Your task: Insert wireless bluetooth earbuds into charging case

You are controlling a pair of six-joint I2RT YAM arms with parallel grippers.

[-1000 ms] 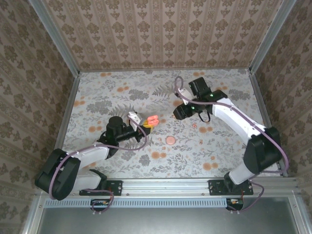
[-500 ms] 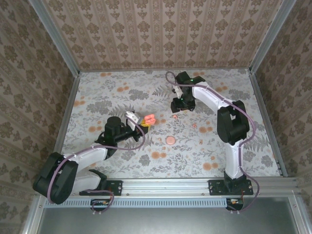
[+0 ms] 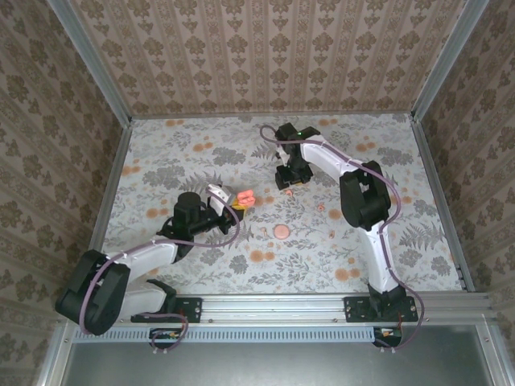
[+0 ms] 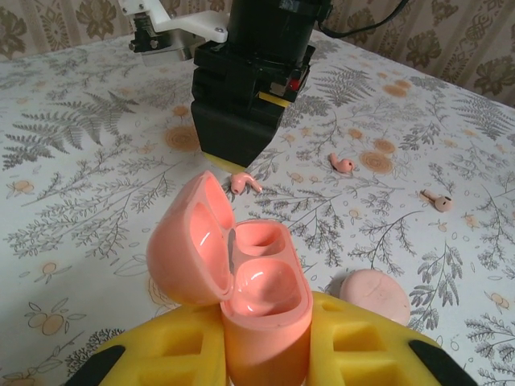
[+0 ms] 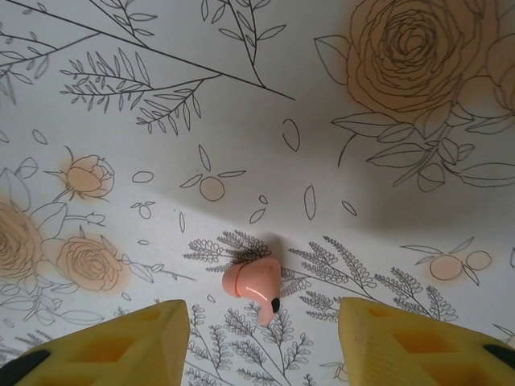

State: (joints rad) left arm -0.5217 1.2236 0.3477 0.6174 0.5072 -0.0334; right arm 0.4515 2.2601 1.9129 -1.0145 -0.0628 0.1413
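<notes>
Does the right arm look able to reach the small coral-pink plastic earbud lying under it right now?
Probably yes. The right arm holds its open jaws above the coral-pink plastic earbud, which lies alone on the floral table surface between them. Nothing covers it or stands in the way.

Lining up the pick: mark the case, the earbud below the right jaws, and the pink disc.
case (image 4: 261,296), left wrist view, lower half's well.
earbud (image 5: 251,281), right wrist view, its bulb.
disc (image 4: 374,296), left wrist view, top face.

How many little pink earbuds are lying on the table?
3. One earbud lies under the right end effector. A second earbud lies a little beside it, and a third earbud is farther out. The open charging case looks empty.
</notes>
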